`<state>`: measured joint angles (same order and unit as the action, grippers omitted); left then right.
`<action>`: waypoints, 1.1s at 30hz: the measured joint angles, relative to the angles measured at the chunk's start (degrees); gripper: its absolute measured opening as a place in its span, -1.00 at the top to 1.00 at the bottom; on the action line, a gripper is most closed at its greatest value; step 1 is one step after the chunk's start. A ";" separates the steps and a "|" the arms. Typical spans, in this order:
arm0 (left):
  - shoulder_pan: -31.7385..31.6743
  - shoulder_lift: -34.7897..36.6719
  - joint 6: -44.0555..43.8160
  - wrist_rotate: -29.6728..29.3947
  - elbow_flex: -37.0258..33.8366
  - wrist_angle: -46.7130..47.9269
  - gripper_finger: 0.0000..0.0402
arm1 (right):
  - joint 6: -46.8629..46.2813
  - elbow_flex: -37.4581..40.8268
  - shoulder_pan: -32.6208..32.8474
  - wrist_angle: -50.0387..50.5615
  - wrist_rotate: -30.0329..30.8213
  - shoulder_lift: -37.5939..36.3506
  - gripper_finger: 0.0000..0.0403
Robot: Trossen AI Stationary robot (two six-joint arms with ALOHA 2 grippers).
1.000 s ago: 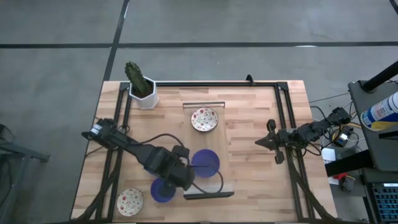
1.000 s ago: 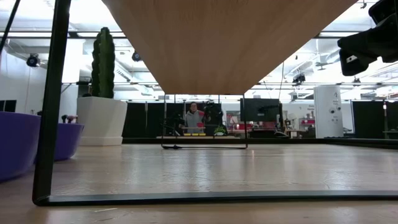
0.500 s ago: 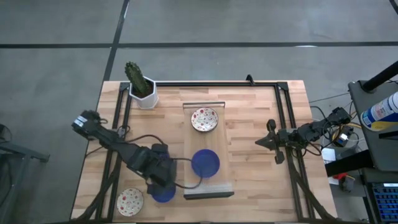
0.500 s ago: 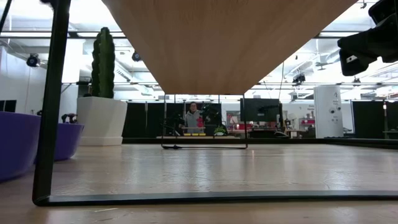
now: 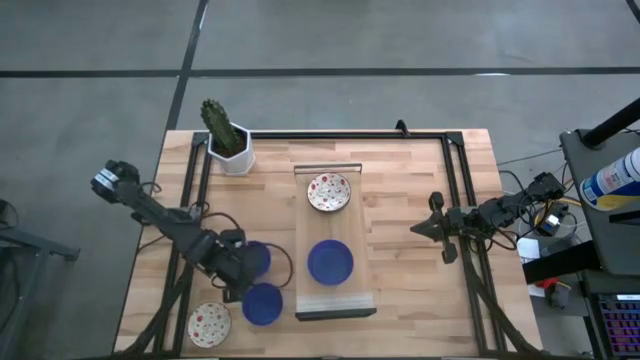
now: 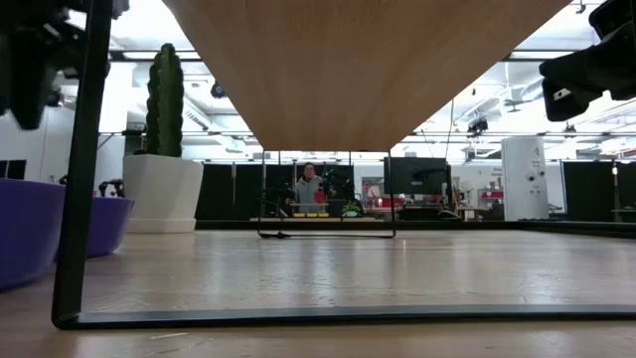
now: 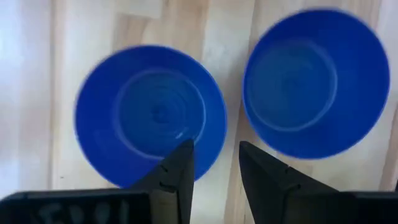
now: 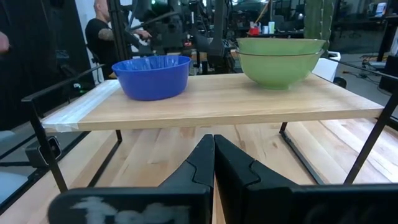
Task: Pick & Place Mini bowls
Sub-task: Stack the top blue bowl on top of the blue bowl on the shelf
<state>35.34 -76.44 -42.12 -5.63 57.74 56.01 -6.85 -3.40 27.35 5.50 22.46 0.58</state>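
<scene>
Left gripper (image 5: 240,277), fingers narrowly spread and empty, hovers between two blue bowls (image 7: 151,116); next, grasp one rim at 6 o'clock.

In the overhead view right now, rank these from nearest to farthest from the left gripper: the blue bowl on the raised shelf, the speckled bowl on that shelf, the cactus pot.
Measured from the left gripper, at the table's front left:
1. The blue bowl on the shelf, just to its right.
2. The speckled bowl on the shelf, farther back on the same board.
3. The cactus pot, at the table's back left corner.
</scene>
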 joint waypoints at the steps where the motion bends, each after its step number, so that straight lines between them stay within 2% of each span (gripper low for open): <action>1: 0.60 -0.07 -0.04 0.22 -0.45 -0.08 0.41 | 0.00 0.00 -0.01 0.00 0.01 0.00 0.96; 10: 4.97 -0.72 -0.07 0.16 -4.44 -4.80 0.41 | 0.00 -0.01 0.00 0.00 0.00 0.00 0.96; 21: 5.26 -0.76 -0.01 -0.39 -9.89 -10.18 0.41 | 0.00 -0.02 0.00 0.00 0.00 -0.04 0.96; 33: 5.26 -2.10 2.11 -1.61 -10.98 -11.18 0.41 | 0.00 0.00 0.00 0.00 0.02 -0.04 0.96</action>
<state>40.60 -78.55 -40.01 -7.24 46.76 44.83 -6.85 -3.40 27.35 5.50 22.48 0.54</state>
